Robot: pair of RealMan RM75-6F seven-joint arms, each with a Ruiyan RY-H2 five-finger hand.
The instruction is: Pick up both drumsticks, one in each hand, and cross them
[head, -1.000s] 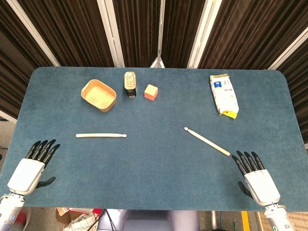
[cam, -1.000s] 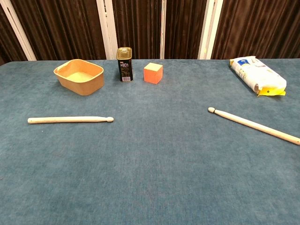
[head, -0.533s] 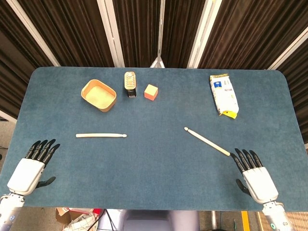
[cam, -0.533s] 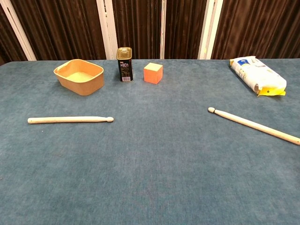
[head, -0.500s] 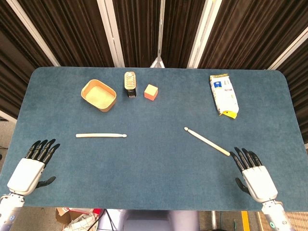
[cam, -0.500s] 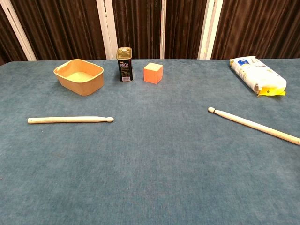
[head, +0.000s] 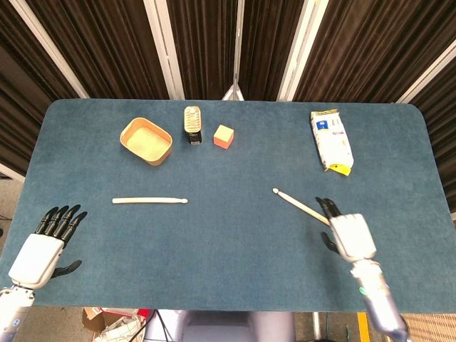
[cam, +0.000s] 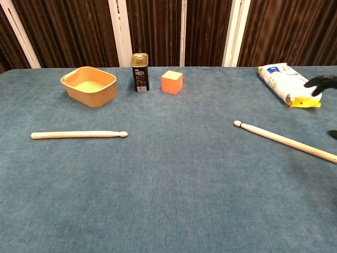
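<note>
Two pale wooden drumsticks lie on the blue table. The left drumstick (head: 149, 201) (cam: 79, 134) lies level, tip to the right. The right drumstick (head: 299, 206) (cam: 284, 140) runs diagonally, tip toward the centre. My right hand (head: 347, 233) hovers over its butt end, fingers spread, holding nothing; only its dark fingertips (cam: 321, 83) show at the chest view's right edge. My left hand (head: 44, 247) stays at the near-left corner with its fingers apart and nothing in it, well short of the left drumstick.
At the back stand a tan oval bowl (head: 146, 141) (cam: 89, 86), a dark tin can (head: 192, 125) (cam: 139, 72) and an orange cube (head: 224, 136) (cam: 171, 82). A white and yellow packet (head: 331, 140) (cam: 288, 84) lies at the back right.
My right hand has moved forward and left from the near-right edge to above the right drumstick's butt end. The left hand and both drumsticks have stayed put.
</note>
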